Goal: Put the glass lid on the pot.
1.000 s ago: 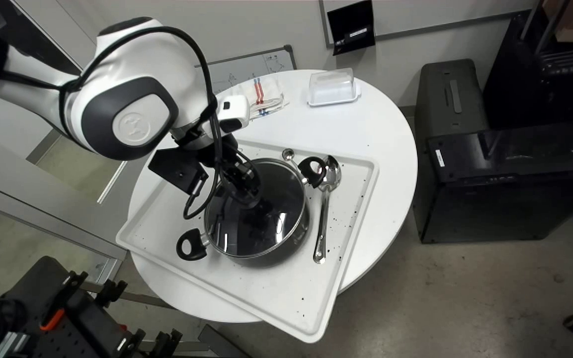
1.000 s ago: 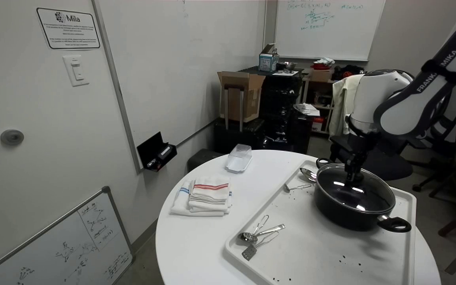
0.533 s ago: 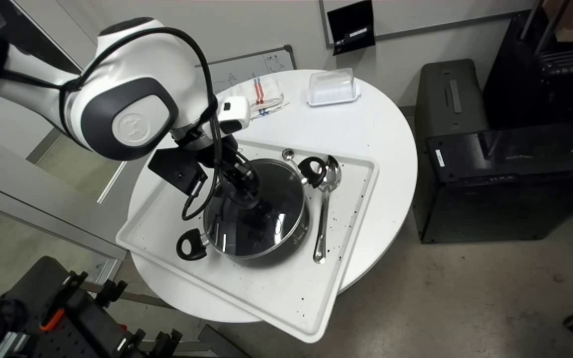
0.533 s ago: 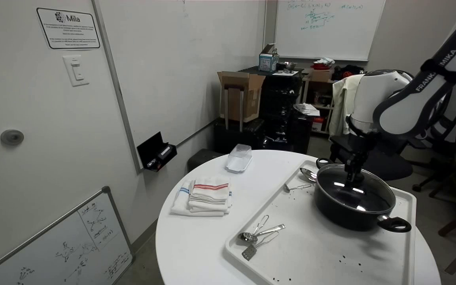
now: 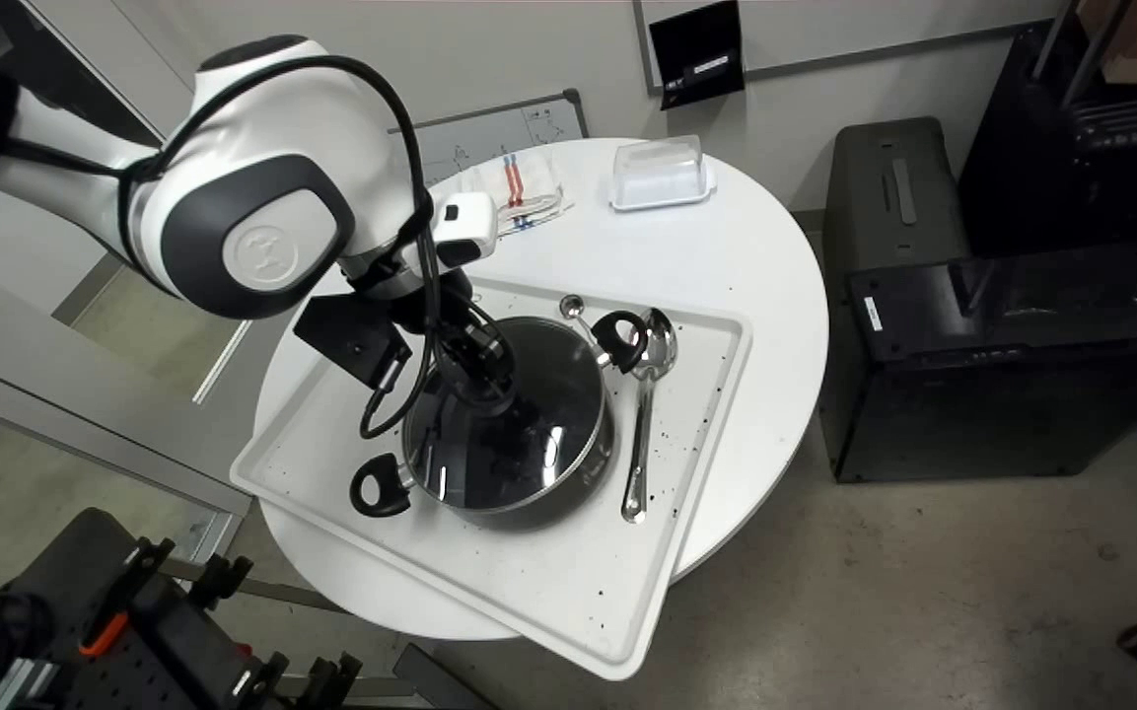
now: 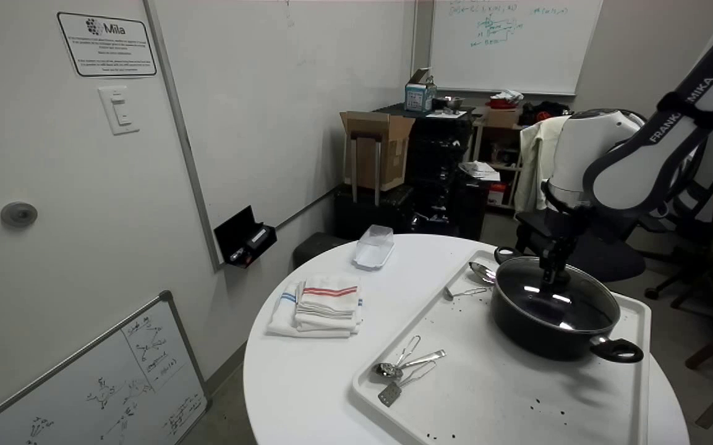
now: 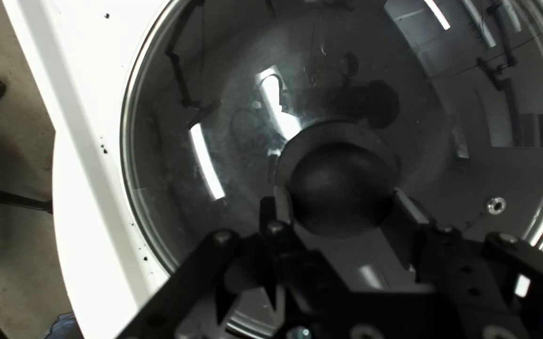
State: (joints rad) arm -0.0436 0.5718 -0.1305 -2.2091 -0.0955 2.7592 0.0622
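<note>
— round white table (image 6: pixel 307 383) before whiteboards (image 6: pixel 307 93), bearing a white tray (image 6: pixel 492 395). findings, near to far?
— near left on the tray: small metal utensils (image 6: pixel 388 371). farther and right: the pot (image 6: pixel 532 339), with the glass lid (image 6: pixel 557 309) over its mouth. full seating all round cannot be confirmed.
— the gripper (image 7: pixel 339 212)?
— fingers (image 7: pixel 408 230) on either side of the lid's dark knob (image 7: pixel 342 188); judged clamped on it.
— step in hand?
— final placing, in my judgement. next: check that the rim lies even, settle it gently if not, then part the fingers and rise straight up.
— far side?
— clear covered dish (image 6: pixel 373 253); beyond it, a cardboard box (image 6: pixel 365 161).
</note>
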